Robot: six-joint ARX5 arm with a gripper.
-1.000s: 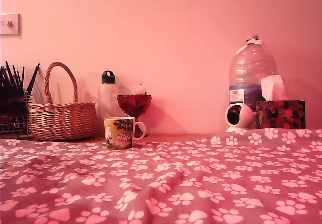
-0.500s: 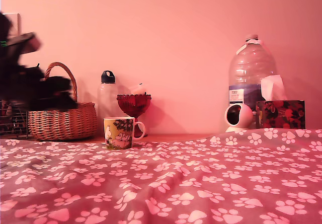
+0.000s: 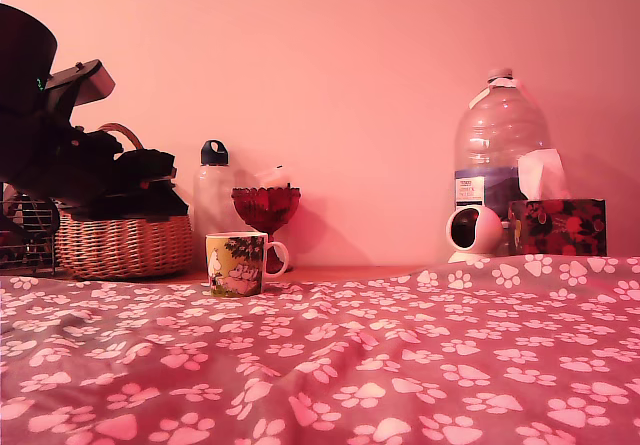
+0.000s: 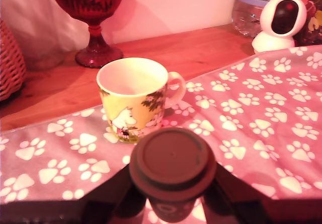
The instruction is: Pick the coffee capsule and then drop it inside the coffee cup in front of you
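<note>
The coffee cup (image 3: pixel 237 263) is a small mug with a yellow-green cartoon print and a white handle. It stands upright and empty at the far edge of the paw-print cloth (image 3: pixel 350 355). My gripper (image 3: pixel 160 190) hangs dark and blurred over the basket, left of the cup and higher in the exterior view. In the wrist view the gripper (image 4: pixel 172 189) is shut on a dark brown coffee capsule (image 4: pixel 172 166), held with its round flat face toward the camera. The cup (image 4: pixel 133 98) sits just beyond the capsule, its mouth open and apart from it. The exterior view does not show the capsule.
A red glass goblet (image 3: pixel 266 208) stands right behind the cup, with a wicker basket (image 3: pixel 125 245) and a capped bottle (image 3: pixel 213 190) beside it. A large water bottle (image 3: pixel 500 145), a white round camera (image 3: pixel 474 233) and a tissue box (image 3: pixel 557 227) stand at the exterior view's right.
My arm has come in from the exterior view's left and moved rightward in front of the basket, toward the cup. The cup and the other objects have not moved.
</note>
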